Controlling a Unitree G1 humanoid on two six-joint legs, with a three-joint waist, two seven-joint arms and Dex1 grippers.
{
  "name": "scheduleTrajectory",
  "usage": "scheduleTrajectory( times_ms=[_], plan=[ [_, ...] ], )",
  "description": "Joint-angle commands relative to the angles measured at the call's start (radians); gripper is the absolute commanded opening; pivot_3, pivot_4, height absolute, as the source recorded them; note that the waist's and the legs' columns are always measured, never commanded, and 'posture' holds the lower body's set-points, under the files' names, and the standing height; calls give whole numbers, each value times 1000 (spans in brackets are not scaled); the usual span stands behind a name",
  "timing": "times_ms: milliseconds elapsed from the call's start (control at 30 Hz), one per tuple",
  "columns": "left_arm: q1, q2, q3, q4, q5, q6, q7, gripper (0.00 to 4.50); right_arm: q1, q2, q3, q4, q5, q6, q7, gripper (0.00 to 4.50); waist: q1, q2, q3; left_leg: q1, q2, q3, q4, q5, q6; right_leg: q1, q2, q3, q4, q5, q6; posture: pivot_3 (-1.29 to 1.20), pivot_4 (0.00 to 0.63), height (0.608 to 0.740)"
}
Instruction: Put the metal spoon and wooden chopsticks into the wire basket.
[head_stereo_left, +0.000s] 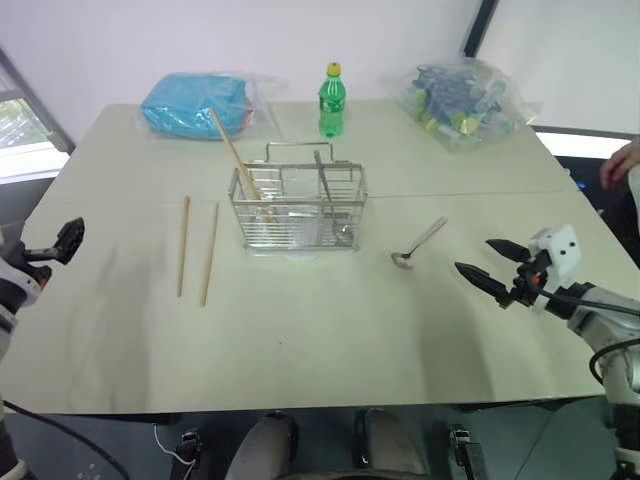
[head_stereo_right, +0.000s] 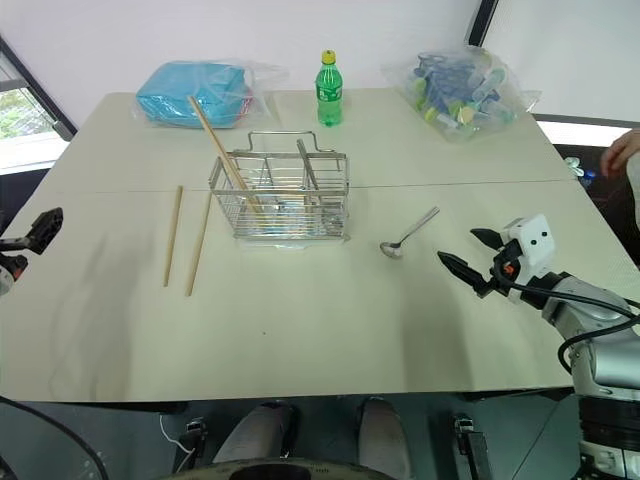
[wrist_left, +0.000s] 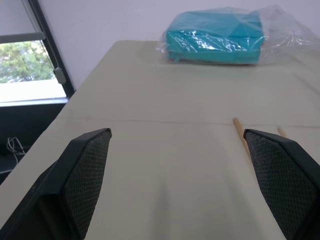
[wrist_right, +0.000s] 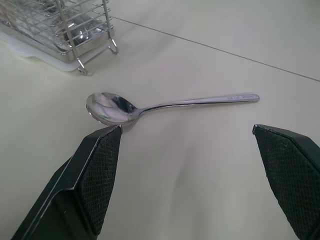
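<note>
Left eye view runs from the left tool, fingers spread and grasping nothing, hovering over the counter's left edge. Right of it, two wooden chopsticks lie flat side by side on the counter, near-to-far, just left of the wire basket. The basket stands mid-counter with a long wooden stick leaning out of its left compartment. Far behind are a bagged teal bundle, a green bottle and a bag of small items. Right of the basket, apart from it, lies the metal spoon, bowl nearest. The right tool hangs released, fingers wide, just right of the spoon without touching it.
</note>
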Motion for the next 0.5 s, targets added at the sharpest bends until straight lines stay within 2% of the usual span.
scheduleTrajectory(
  times_ms=[33,500],
  plan=[
    [-21,7,7,-23,7,-17,14,4500,-15,0,-8,-33,5,-10,-5,4316,0,0,0,0,0,0,0,0,0,0,0,0,0,0,0,0,150,736],
    [-57,29,-2,-10,5,0,20,4500,-71,5,14,18,-27,-49,-6,4316,0,0,0,0,0,0,0,0,0,0,0,0,0,0,0,0,150,736]
  ],
)
